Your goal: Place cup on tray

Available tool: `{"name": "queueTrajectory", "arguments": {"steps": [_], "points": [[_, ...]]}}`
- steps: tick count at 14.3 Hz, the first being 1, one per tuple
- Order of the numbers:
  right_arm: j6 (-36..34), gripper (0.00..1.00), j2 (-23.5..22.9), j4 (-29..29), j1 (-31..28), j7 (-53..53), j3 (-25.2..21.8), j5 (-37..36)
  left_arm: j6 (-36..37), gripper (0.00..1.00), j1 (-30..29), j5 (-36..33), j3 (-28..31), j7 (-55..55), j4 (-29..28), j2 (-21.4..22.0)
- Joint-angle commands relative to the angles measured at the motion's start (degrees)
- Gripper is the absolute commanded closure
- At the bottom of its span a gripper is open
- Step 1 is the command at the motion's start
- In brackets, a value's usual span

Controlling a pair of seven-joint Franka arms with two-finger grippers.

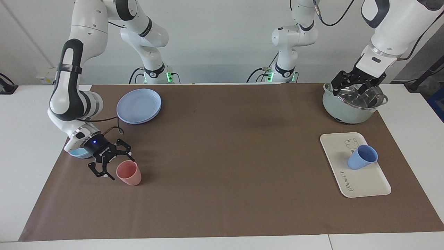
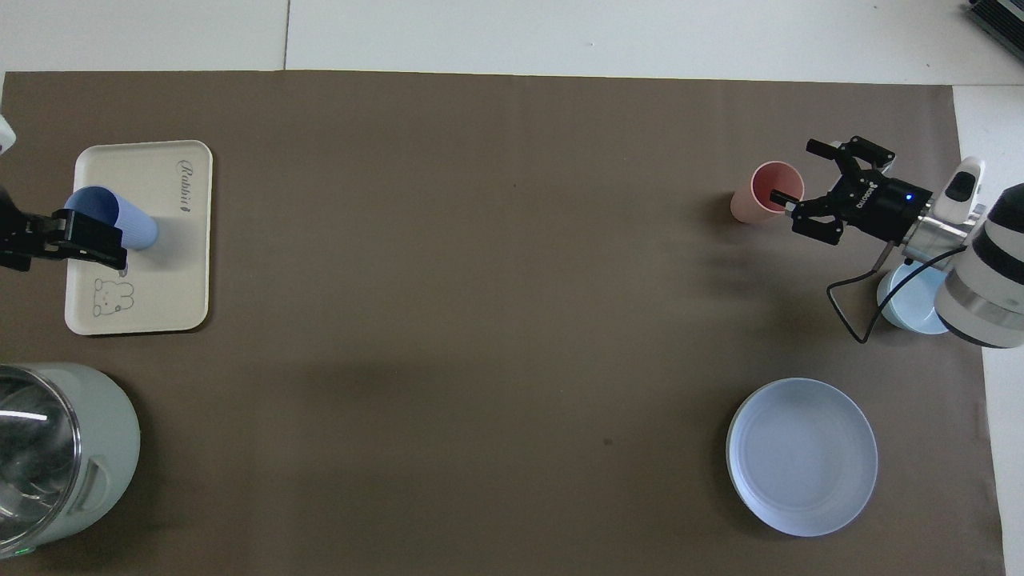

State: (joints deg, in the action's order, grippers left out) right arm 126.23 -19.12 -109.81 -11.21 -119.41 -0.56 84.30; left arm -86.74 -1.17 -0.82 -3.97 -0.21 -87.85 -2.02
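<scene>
the right gripper (image 1: 111, 166) sits low over the mat at the right arm's end of the table, its fingers spread wide and holding nothing. the pink tumbler (image 1: 128, 173) stands upright just beside its fingertips, apparently apart from them, though the facing view is too slanted to rule out a light touch. a light-blue bowl (image 1: 77, 152) lies under the gripper's wrist, and the round blue plate (image 1: 139, 105) rests nearer the robots than the gripper.

toward the left arm's end, the left gripper (image 1: 355, 85) hangs high over the cream tray, fingers open and empty. well below that gripper, the cream tray (image 1: 364, 180) lies flat with the cup (image 1: 362, 157) on it, mouth up, beside the bear drawing. the cup looks tilted in the facing view, but that may only be the camera's angle.

the cup reads as thin plastic: light, stiff enough for a pinch, easy to knock over. its textured lower wall should give the pads better purchase than the smooth rim, so a grasp across the body, low to middle, seems soundest. judged from how things lie, the placing looks done.
</scene>
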Motion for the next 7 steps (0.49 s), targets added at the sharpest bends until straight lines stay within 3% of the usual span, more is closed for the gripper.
{"name": "queueTrajectory", "arguments": {"steps": [1,7], "points": [[0.16,0.00,5.30,-1.90,0.05,9.95,0.21,-6.93,-1.07,0.00,-0.24,-0.41,-0.24,-0.05,-1.98,1.93],[0.25,0.00,12.86,-1.02,1.10,32.89,0.13,-29.77,-2.29,0.00,0.38,-0.32,-0.16,-0.23,-2.67,1.67]]}}
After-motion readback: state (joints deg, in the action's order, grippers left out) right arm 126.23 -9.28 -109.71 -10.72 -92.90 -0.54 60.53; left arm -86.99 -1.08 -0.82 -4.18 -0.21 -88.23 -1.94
